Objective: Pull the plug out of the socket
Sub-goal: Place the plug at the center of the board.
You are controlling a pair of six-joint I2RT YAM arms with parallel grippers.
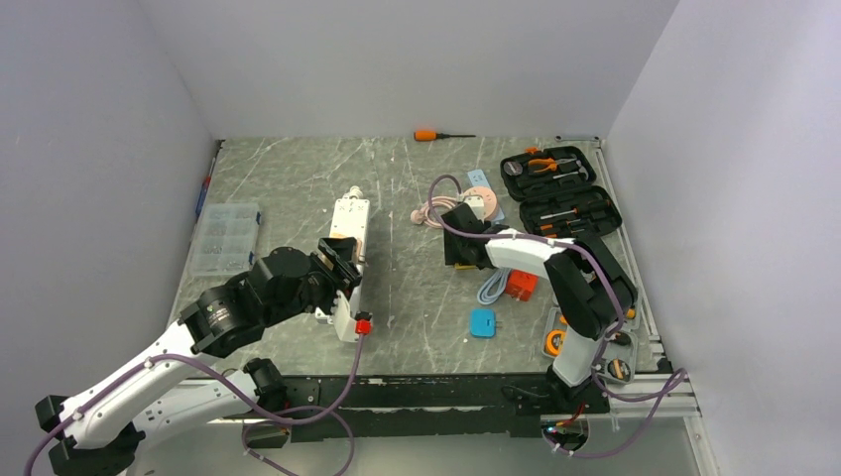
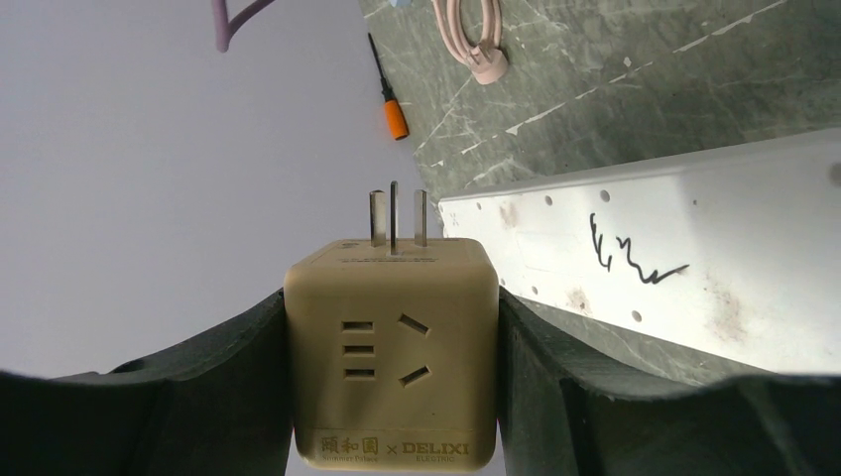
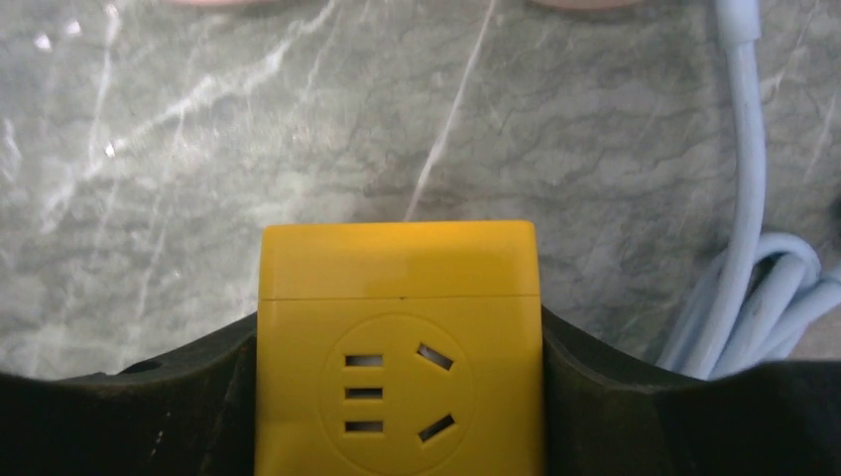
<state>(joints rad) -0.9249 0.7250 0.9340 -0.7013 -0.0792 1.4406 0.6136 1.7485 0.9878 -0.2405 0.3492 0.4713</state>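
Left claw (image 2: 392,309) is clamped on the plug (image 2: 392,357), a khaki cube adapter gripped on both side faces by the black fingers (image 2: 233,367). Its three metal prongs are seen bare, pointing away from the wrist camera and not seated in any outlet. A long white strip is seen just beside the plug in the left wrist view, with a plain white face and a black scribble turned to the camera. Whether the plug touches it cannot be told. In the top view the strip lies left of centre on the worktop (image 1: 417,297), running near to far. The left claw is seen over its middle.

Right claw (image 3: 399,319) is clamped on the socket, a yellow cube adapter (image 3: 397,268), its outlet face turned to the wrist camera, above the marbled worktop. A coiled pale cable (image 3: 764,288) lies to its right. An orange screwdriver (image 1: 427,135) lies at the far edge, an open tool case (image 1: 558,193) far right, and a clear parts box (image 1: 226,236) at the left.
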